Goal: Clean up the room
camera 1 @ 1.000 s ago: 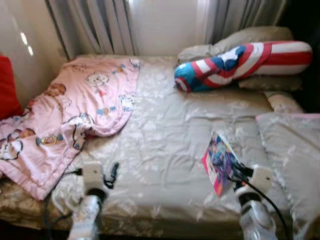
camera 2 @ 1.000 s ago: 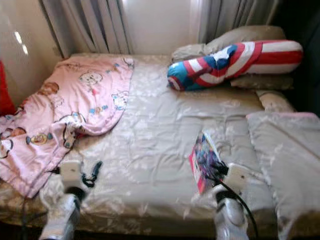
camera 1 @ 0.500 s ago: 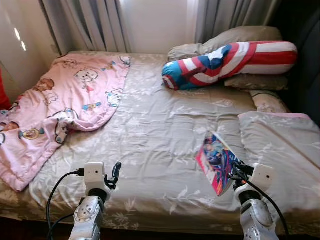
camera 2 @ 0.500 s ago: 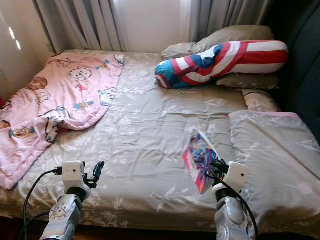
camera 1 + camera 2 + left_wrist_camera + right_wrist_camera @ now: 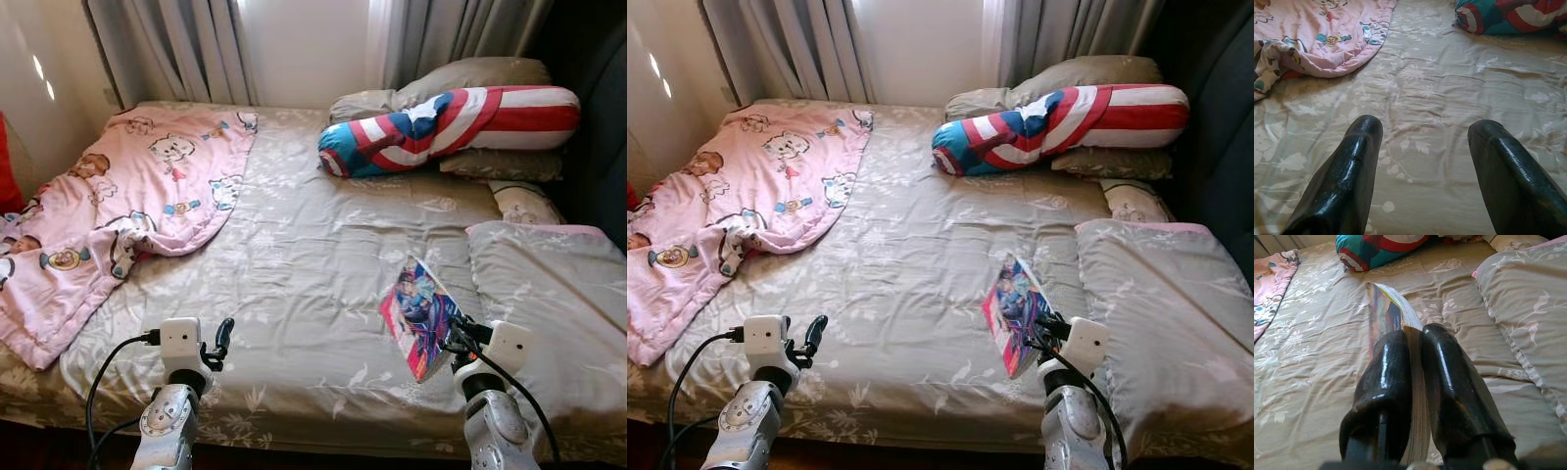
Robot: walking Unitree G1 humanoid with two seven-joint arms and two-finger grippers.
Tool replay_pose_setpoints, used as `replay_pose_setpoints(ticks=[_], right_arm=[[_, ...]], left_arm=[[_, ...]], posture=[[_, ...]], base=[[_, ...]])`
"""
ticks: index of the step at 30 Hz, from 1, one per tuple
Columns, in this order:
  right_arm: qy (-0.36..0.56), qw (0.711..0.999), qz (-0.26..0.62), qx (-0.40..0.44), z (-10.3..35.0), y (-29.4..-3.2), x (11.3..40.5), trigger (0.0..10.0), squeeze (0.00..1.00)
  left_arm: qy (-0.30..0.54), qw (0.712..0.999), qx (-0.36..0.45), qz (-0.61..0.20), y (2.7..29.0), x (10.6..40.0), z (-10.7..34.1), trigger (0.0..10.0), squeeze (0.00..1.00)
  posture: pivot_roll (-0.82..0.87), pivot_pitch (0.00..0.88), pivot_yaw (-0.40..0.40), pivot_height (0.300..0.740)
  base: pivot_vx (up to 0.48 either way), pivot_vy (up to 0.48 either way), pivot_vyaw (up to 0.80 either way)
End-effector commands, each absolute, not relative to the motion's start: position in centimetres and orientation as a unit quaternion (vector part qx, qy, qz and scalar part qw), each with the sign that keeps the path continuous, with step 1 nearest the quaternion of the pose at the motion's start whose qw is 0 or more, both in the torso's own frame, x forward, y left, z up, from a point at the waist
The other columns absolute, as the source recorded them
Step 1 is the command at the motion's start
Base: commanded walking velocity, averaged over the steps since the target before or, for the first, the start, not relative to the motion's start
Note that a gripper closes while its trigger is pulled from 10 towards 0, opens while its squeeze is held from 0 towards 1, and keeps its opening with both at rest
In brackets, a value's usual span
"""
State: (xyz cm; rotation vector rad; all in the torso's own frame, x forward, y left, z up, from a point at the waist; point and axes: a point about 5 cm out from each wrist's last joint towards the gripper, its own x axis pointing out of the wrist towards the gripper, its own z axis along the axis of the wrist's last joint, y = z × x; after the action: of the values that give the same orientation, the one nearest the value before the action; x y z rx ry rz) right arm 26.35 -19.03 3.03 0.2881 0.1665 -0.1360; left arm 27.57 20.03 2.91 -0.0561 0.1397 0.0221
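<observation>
- The right end effector [image 5: 453, 338] sits at the lower right of the head view, its two black fingers [image 5: 1393, 377] pinching a colourful comic book [image 5: 419, 315] by its near edge.
- The book stands tilted on edge above the bed [image 5: 313, 245], just left of a beige quilt [image 5: 549, 294] folded along the bed's right side.
- The left end effector [image 5: 221, 338] hangs at the lower left of the head view above the bed's near edge, its fingers [image 5: 1354, 161] spread apart and holding nothing.
- A pink cartoon blanket [image 5: 127, 206] lies crumpled across the upper left part of the bed, one end draped over the left side.
- A red, white and blue bolster [image 5: 451, 122] rests at the upper right, against beige pillows [image 5: 470, 76].
- Grey curtains [image 5: 196, 49] hang behind the bed along the top of the frame.
</observation>
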Motion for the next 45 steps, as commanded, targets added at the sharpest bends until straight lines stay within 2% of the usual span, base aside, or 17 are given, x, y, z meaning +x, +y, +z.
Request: replay_pose_setpoints(ticks=[1,8,19,23,27,38,45], right_arm=[[0.064,0.985,-0.072,0.141,3.85,-19.37,26.86,10.0,0.0],[0.064,0.985,-0.07,0.142,3.85,-19.23,26.93,10.0,0.0],[0.057,0.986,-0.068,0.139,4.08,-19.05,27.1,10.0,0.0],[0.06,0.986,-0.068,0.141,4.08,-19.05,27.16,10.0,0.0],[0.062,0.986,-0.066,0.138,4.05,-19.01,27.16,10.0,0.0],[0.059,0.987,-0.065,0.136,4.07,-18.88,27.19,10.0,0.0],[0.064,0.987,-0.055,0.134,3.93,-18.67,27.12,10.0,0.0]], left_arm=[[0.073,0.997,-0.03,0.014,20.35,27.47,2.88,10.0,0.0],[0.073,0.997,-0.03,0.015,20.35,27.46,2.85,10.0,0.0],[0.073,0.997,-0.029,0.018,20.46,27.32,2.81,10.0,0.0],[0.074,0.997,-0.028,0.019,20.51,27.29,2.79,10.0,0.0],[0.074,0.997,-0.028,0.02,20.56,27.28,2.79,10.0,0.0],[0.073,0.997,-0.027,0.022,20.61,27.2,2.79,10.0,0.0],[0.073,0.997,-0.027,0.023,20.59,27.1,2.8,10.0,0.0]], posture=[[-0.03,0.048,-0.021,0.74],[-0.03,0.048,-0.022,0.74],[-0.03,0.051,-0.024,0.74],[-0.03,0.052,-0.023,0.74],[-0.03,0.053,-0.022,0.74],[-0.03,0.054,-0.023,0.74],[-0.03,0.058,-0.023,0.74]], base=[[0.0,0.0,0.0],[0.0,0.0,-0.68],[0.0,0.0,0.0],[0.25,0.0,0.0],[0.265,0.0,-0.78],[0.268,0.0,0.0],[0.0,0.0,0.0]])
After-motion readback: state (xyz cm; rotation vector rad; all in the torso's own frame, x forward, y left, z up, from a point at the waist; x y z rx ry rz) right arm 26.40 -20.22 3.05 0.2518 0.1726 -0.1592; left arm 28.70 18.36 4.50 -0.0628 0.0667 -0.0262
